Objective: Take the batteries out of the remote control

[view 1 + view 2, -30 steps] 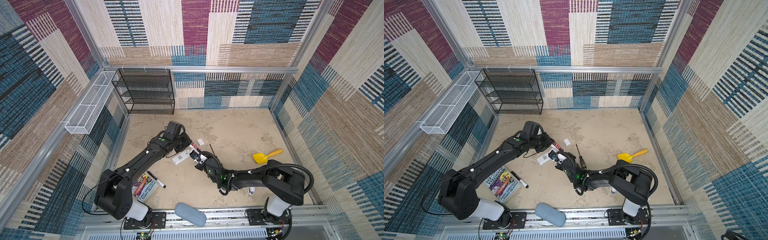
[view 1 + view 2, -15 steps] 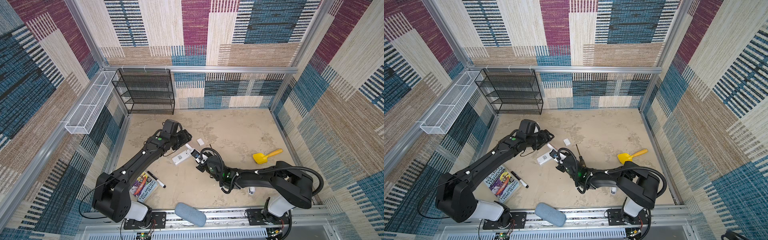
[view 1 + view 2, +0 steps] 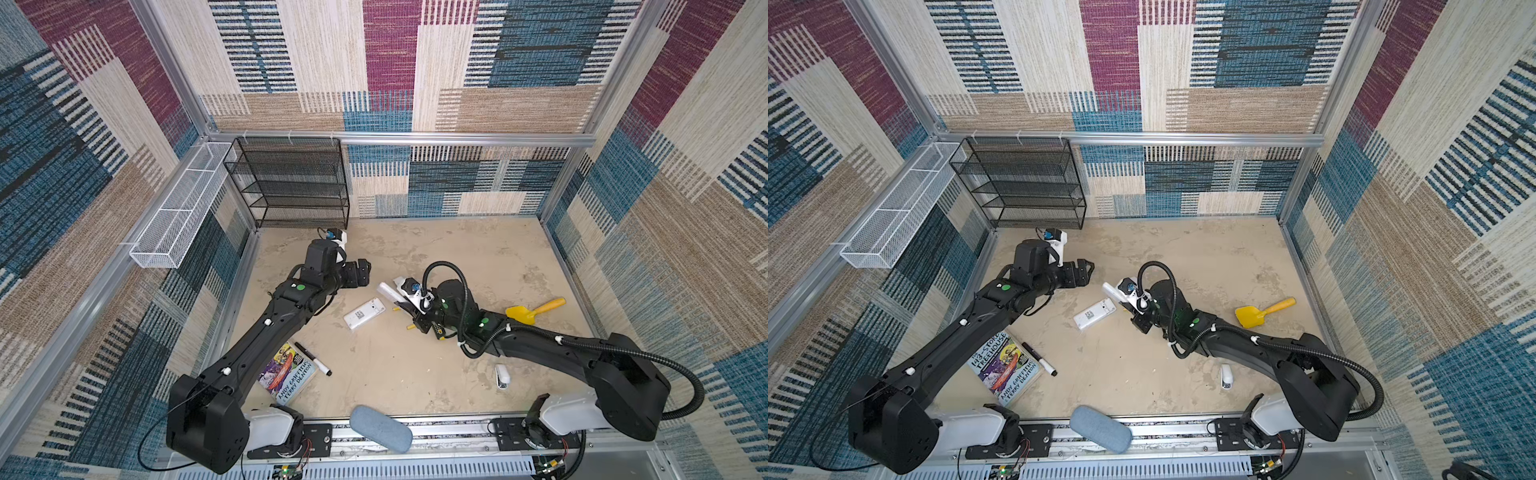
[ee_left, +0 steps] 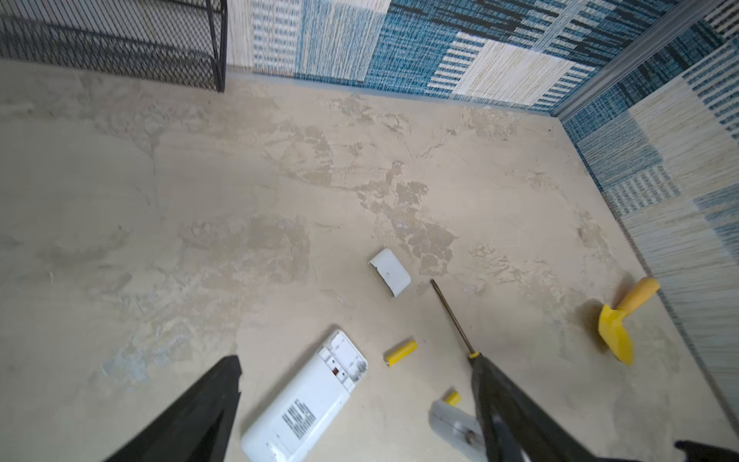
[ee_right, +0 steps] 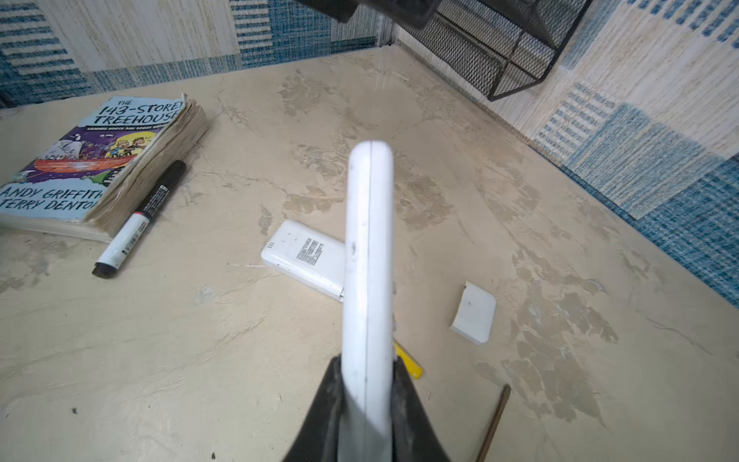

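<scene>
White remote [image 4: 304,400] flat, open end toward battery [image 4: 401,353]

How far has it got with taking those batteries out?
Done: one remote lies open and empty, its cover off, two batteries loose nearby. In hand: the right gripper clamps a second remote; left gripper open. Left: probably emptying that one.

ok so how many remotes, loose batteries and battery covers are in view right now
remotes: 2, the lying remote and the held remote in the right gripper
loose batteries: 2
battery cover: 1
total: 5
</scene>
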You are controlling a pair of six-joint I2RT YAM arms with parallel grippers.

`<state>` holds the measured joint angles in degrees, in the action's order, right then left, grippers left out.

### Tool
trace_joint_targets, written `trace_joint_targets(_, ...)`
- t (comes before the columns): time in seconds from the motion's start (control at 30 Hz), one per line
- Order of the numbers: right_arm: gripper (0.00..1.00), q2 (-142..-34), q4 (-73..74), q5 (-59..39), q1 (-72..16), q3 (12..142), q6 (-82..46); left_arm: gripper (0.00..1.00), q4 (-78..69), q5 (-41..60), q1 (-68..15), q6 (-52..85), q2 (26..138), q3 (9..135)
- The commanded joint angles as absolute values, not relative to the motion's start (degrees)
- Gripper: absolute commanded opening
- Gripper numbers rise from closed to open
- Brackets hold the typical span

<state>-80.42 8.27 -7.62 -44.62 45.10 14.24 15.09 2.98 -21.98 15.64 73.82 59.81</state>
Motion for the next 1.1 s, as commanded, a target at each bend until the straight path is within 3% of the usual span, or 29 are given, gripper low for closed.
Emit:
trace_joint_targets(0.0,0.0,-79.86,2.77,-14.33,-43.19,46.53,15.58,0.93,7.29,4.05,-22.06,-2.9,71.67,56.58)
trace_joint_targets(0.13,0.0,-79.86,-0.07,-18.18,-41.35,47.95,16.95,0.94,7.49,16.74,-22.15,-23.82,68.69,52.07)
trace_joint_targets(0.37,0.0,-80.0,-4.21,-21.24,-39.86,50.32,18.55,0.99,15.43,24.48,-21.99,-39.65,67.15,51.33)
trace_joint_targets(0.67,0.0,-80.43,-10.83,-24.56,-39.2,54.28,21.52,0.99,22.37,35.78,-20.86,-52.56,69.46,53.04)
trace_joint_targets(1.07,0.0,-80.92,-13.8,-30.09,-39.2,57.29,23.02,0.89,32.66,49.79,-18.45,-61.08,78.39,61.93)
